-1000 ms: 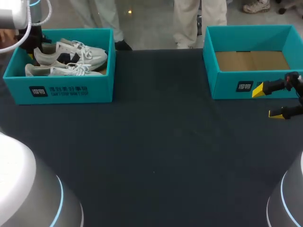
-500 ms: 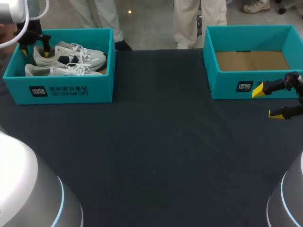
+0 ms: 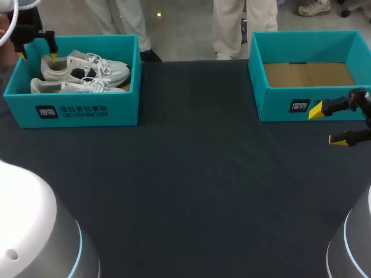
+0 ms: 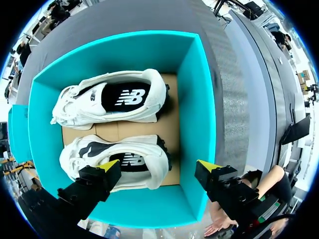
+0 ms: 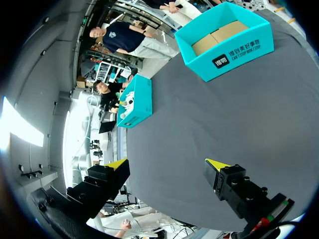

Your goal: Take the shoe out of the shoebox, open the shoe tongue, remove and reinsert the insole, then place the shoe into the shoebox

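Two white shoes lie side by side in the teal left shoebox (image 3: 87, 110), one (image 3: 87, 65) at the back and one (image 3: 75, 87) at the front. My left gripper (image 3: 38, 55) hangs open above the box's left end, over the shoes' heels, touching nothing. In the left wrist view the gripper (image 4: 158, 167) stands open over the heel of one shoe (image 4: 119, 159), with the other shoe (image 4: 114, 97) ahead of it. My right gripper (image 3: 327, 125) stands open and empty in front of the right shoebox (image 3: 278, 104). In the right wrist view the right gripper (image 5: 167, 164) is open over bare table.
The right shoebox (image 5: 227, 40) holds only its brown cardboard floor. The left shoebox (image 5: 137, 102) shows far across the dark table (image 3: 191, 174), which stretches between the two boxes.
My left gripper has opened at the back shoe's heel, let it go, and risen out of the left shoebox. The right arm has not moved.
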`<state>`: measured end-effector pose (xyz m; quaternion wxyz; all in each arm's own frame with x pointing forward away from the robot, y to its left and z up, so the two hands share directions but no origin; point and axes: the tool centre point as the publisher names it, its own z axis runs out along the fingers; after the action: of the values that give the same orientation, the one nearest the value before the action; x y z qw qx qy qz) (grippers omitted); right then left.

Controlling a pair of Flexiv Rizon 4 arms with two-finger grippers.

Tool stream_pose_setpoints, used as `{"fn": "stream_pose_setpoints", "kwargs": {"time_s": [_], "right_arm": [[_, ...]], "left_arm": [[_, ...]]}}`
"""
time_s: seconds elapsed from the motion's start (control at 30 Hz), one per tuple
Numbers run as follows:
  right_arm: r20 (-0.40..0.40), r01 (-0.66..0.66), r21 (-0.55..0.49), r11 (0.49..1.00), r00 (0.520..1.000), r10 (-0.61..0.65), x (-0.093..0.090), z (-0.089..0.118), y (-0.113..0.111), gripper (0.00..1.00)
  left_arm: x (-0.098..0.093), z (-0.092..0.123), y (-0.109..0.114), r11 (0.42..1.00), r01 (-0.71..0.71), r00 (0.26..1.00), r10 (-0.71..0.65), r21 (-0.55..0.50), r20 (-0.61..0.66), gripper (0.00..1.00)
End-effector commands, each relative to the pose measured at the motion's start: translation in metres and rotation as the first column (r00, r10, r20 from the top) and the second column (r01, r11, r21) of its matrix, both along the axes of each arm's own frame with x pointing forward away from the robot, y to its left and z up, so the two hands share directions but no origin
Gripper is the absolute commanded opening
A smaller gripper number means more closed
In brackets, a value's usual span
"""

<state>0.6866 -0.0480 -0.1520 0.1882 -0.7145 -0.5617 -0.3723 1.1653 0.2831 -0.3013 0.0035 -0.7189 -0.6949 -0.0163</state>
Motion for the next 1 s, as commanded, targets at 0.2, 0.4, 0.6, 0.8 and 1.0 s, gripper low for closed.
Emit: {"fn": "stream_pose_setpoints", "kwargs": {"time_s": [0.2,0.4,0.6,0.8,1.0], "right_arm": [[0.001,0.004,-0.002,1.000,1.000,-0.004,-0.002,0.000,0.000,1.00],[0.001,0.004,-0.002,1.000,1.000,-0.004,-0.002,0.000,0.000,1.00],[0.001,0.004,-0.002,1.000,1.000,-0.004,-0.002,0.000,0.000,1.00],[0.001,0.004,-0.002,1.000,1.000,-0.004,-0.002,0.000,0.000,1.00],[0.001,0.004,-0.002,1.000,1.000,-0.004,-0.002,0.000,0.000,1.00]], "left_arm": [[-0.019,0.031,-0.002,0.999,-0.025,1.000,0.026,0.020,-0.017,1.00],[-0.019,0.034,-0.002,0.999,-0.039,0.999,0.039,0.027,-0.018,1.00],[-0.019,0.034,-0.002,0.999,-0.039,0.999,0.039,0.027,-0.018,1.00],[-0.027,0.040,0.001,1.000,-0.012,1.000,0.012,-0.003,-0.025,1.00],[-0.057,0.043,-0.001,1.000,0.024,1.000,-0.024,0.019,-0.001,1.00]]}}
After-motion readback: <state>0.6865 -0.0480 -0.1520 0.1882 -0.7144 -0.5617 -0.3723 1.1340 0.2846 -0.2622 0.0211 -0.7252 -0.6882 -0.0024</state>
